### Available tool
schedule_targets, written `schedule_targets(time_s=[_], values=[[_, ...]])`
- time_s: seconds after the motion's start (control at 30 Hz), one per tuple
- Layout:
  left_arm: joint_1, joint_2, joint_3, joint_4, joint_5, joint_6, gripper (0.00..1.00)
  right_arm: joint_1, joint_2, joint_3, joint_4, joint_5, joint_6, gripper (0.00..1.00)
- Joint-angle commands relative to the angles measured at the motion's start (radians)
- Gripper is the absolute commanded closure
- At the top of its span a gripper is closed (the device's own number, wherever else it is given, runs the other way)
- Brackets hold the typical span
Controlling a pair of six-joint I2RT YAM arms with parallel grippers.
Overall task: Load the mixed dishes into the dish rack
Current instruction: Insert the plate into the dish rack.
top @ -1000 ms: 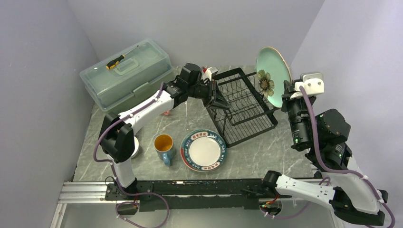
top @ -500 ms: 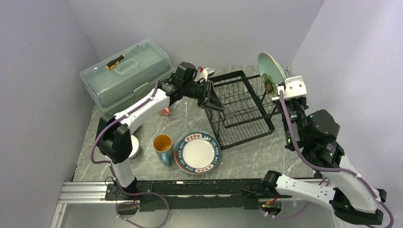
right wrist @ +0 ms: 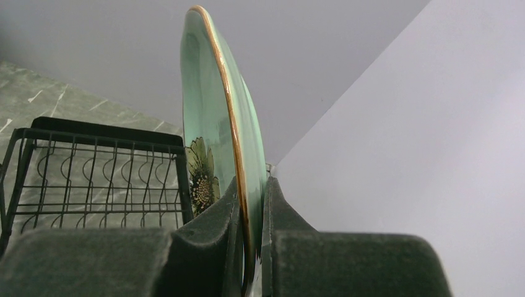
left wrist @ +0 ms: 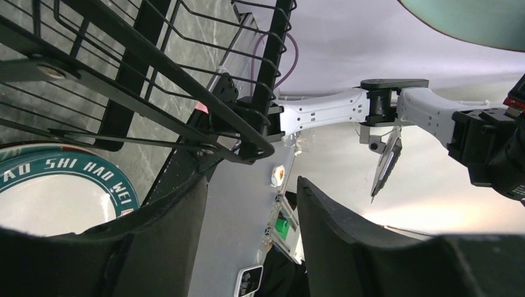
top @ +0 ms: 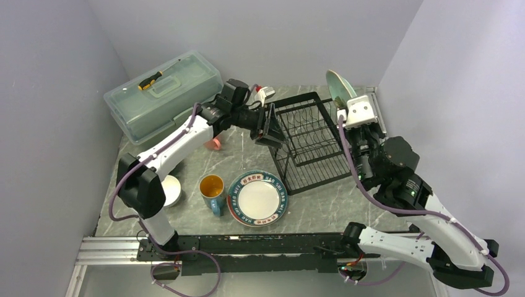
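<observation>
Moved left since before, turned edge-on: pale green plate (top: 336,83), squeezed tight in right end effector (right wrist: 249,192), hanging over 1 o'clock corner of dish rack (top: 309,142). Keep plate straight up, line rim with a slot, lower slowly. Beside its 10 o'clock corner, left end effector (top: 271,125) spread open.

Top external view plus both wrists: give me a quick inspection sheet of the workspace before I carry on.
Surface: marble table, no spills seen.
Job's things: dish rack, no dishes seen inside; pale green plate upright by its far right corner, not slotted; patterned plate, blue mug, white bowl on the table.
Clutter: green lidded box, screwdriver on its lid.
Grippers: right gripper fingers shut on the plate's rim; left gripper fingers open at the rack's left corner.
Cables: purple cables along both arms, none seen snagged.
Surroundings: grey walls; phone, ladder and dark clothing beyond the table.
</observation>
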Motion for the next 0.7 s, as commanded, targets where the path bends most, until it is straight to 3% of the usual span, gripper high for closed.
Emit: schedule_targets(time_s=[0.0,0.23,0.43,0.67], values=[[0.003,-0.076,0.021,-0.083,-0.019,0.083,0.38,-0.017,0.009,0.076,0.101,-0.043,-0.009,1.00],[0.008,-0.143,-0.003,-0.142,-0.058,0.139,0.34,-0.086,0.050,0.112,0.052,-0.113,0.022,1.00],[0.013,-0.225,-0.058,-0.214,-0.106,0.221,0.33,-0.342,0.111,0.196,-0.080,-0.339,0.137,1.00],[0.022,-0.335,-0.111,-0.321,-0.189,0.335,0.27,-0.475,0.131,0.240,-0.148,-0.450,0.175,1.00]])
